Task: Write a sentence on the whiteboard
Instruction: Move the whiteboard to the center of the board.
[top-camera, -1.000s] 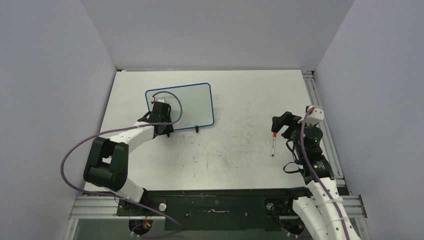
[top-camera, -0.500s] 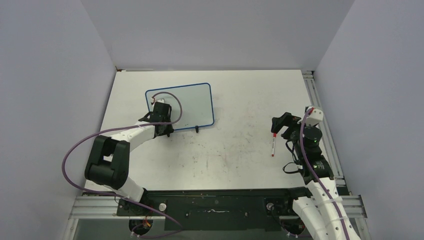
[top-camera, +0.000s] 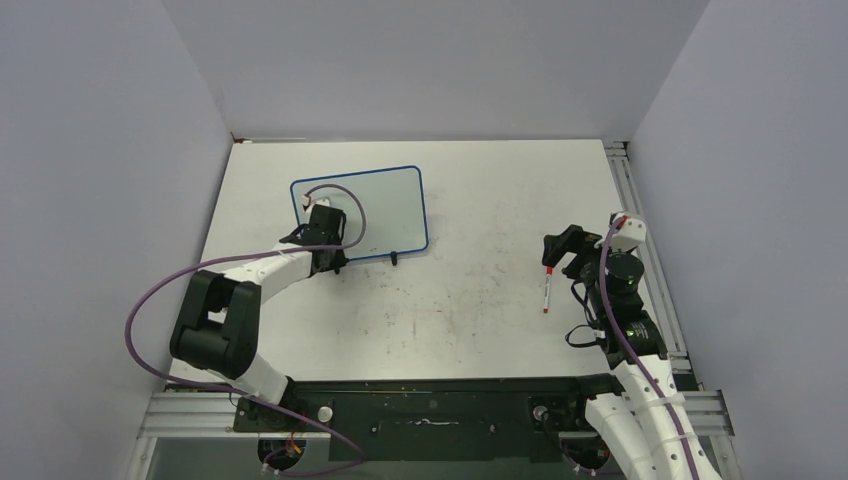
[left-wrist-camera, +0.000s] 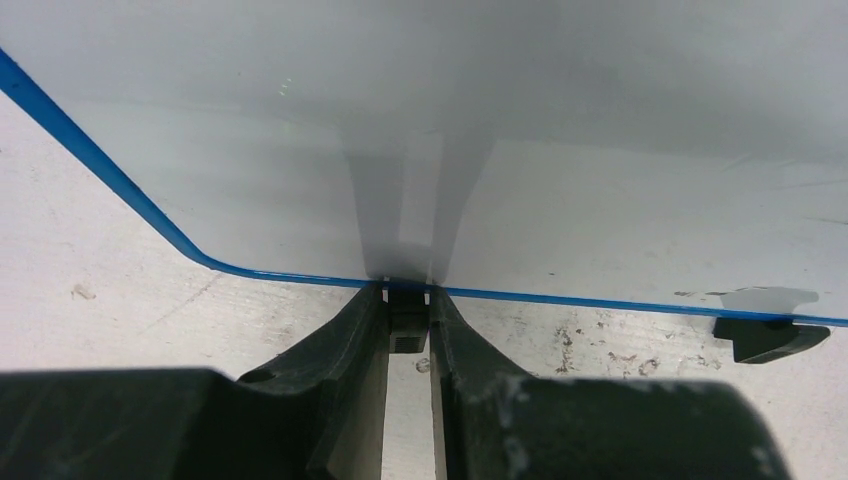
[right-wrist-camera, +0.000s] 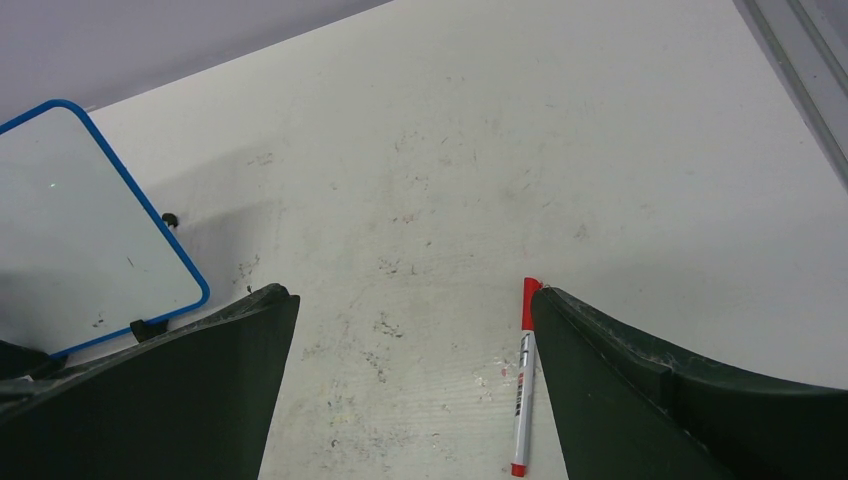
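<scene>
The whiteboard (top-camera: 375, 205) has a thin blue frame and lies flat at the back left; its white face is blank and no red sentence shows on it. My left gripper (top-camera: 328, 262) is at the board's near edge. In the left wrist view it (left-wrist-camera: 407, 292) is shut on one small black clip foot (left-wrist-camera: 406, 318) of the board (left-wrist-camera: 600, 150). The other clip foot (left-wrist-camera: 765, 337) sits free to the right. A red-capped white marker (top-camera: 547, 288) lies on the table at the right. My right gripper (right-wrist-camera: 412, 296) is open and empty above it; the marker (right-wrist-camera: 521, 385) lies beside the right finger.
The white tabletop (top-camera: 470, 300) is scuffed with dark marks. A metal rail (top-camera: 640, 215) runs along its right edge. Grey walls close in the back and both sides. The board's corner (right-wrist-camera: 70, 220) shows in the right wrist view.
</scene>
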